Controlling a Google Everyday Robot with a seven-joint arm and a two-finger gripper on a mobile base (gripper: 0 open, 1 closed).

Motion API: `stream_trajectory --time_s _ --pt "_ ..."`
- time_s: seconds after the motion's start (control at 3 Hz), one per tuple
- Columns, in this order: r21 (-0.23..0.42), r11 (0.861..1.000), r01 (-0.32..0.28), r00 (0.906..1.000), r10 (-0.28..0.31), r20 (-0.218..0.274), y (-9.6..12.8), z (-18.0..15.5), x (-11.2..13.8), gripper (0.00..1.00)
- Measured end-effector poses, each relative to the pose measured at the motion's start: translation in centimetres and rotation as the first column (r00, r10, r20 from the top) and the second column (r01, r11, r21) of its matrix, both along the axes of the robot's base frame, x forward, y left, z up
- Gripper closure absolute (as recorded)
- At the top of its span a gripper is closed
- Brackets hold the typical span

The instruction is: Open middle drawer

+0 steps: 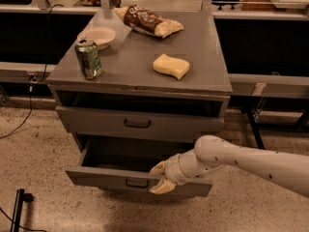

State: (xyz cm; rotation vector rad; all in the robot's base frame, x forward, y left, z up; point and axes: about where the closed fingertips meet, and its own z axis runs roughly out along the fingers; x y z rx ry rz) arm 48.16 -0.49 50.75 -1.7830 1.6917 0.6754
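Gripper (161, 178) hangs at the front panel of the middle drawer (96, 177), with its two pale fingers (158, 168) spread apart and nothing held between them. One finger lies near the panel's top edge and the other lower on its face; whether they touch the metal is hard to say. The drawer stands well out from the cabinet, and its black handle (136, 182) is just left of the gripper, free. The white arm (251, 161) reaches in from the right. Above the gripper is the upper drawer (87, 121). Higher, on the cabinet top (140, 76), stand a green can (88, 58), a bowl (99, 36), a snack bag (148, 22) and a yellow sponge (171, 65).
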Motion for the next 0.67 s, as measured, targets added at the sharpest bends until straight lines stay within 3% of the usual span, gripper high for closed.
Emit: stream_trajectory --time_s 0.33,0.67 --pt "0.016 0.995 0.102 0.9946 -0.102 0.019 -1.2 0.1 4.6 0.76" --pt "0.029 0.981 0.193 0.9806 -0.194 0.030 -1.9 -0.5 8.8 0.98"
